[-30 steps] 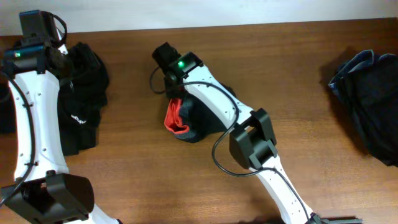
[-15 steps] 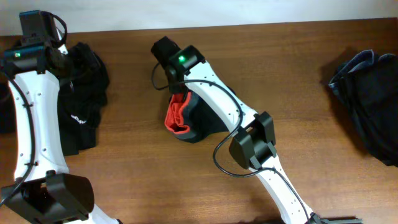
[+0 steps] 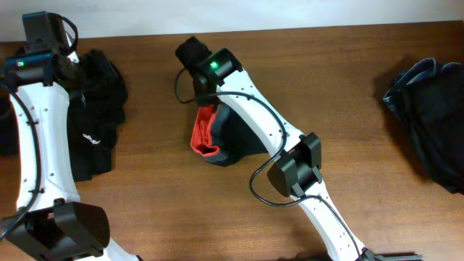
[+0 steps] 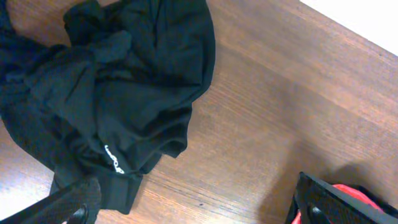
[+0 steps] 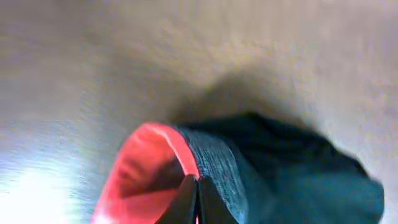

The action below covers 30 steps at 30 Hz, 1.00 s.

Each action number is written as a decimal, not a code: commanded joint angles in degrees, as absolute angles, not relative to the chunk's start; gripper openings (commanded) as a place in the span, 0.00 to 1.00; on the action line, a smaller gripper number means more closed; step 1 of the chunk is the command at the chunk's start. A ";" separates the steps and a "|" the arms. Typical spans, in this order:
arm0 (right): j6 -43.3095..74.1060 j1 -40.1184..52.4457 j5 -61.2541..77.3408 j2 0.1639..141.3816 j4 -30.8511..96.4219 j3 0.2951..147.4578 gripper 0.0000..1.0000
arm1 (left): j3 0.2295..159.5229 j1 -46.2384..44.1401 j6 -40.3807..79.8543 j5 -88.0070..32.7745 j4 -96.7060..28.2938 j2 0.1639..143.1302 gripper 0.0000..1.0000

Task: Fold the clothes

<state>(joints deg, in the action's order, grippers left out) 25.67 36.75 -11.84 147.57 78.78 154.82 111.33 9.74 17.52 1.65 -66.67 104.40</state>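
The small white logo [image 4: 114, 158] is the only writing here. It is printed on the soft black garment [image 4: 118, 93], and its letters are too small to read. In the overhead view the same mark is a pale smudge on the cloth.

That garment lies crumpled at the 9 o'clock side of the brown wooden surface [image 3: 348, 80], partly under the white left arm [image 3: 40, 145]. The left fingers [image 4: 74, 199] are spread wide and hold nothing. They hang above bare wood at the garment's 1 o'clock edge.

A heap of dark navy and black clothes [image 3: 428, 119] sits at the 3 o'clock edge, well apart from everything else.

The white right arm [image 3: 254, 119], with a green light near its wrist, reaches across the middle toward 11 o'clock. It covers part of the black trousers with speckled grey knit waistband and bright red lining [image 3: 225, 145].

The trousers lie bunched just to the 10 o'clock side of the surface's centre. The red lining is turned outward on their 9 o'clock side, and a sliver of that red also shows behind one left finger in the left wrist view.

The right wrist picture is blurred. It shows the right fingers [image 5: 186, 205] pressed together on the waistband's rim, where the grey knit curls over the red inside. The black cloth slumps away toward 4 o'clock and throws a dark shadow on the wood.
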 commanded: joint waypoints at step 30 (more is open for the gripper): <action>19.07 38.17 -1.17 145.67 87.88 156.07 0.69 | 111.37 9.80 17.06 0.97 -67.53 104.57 0.99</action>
<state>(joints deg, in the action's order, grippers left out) 18.28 39.16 1.72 147.48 86.76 156.51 111.33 9.74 17.52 1.61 -67.33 104.40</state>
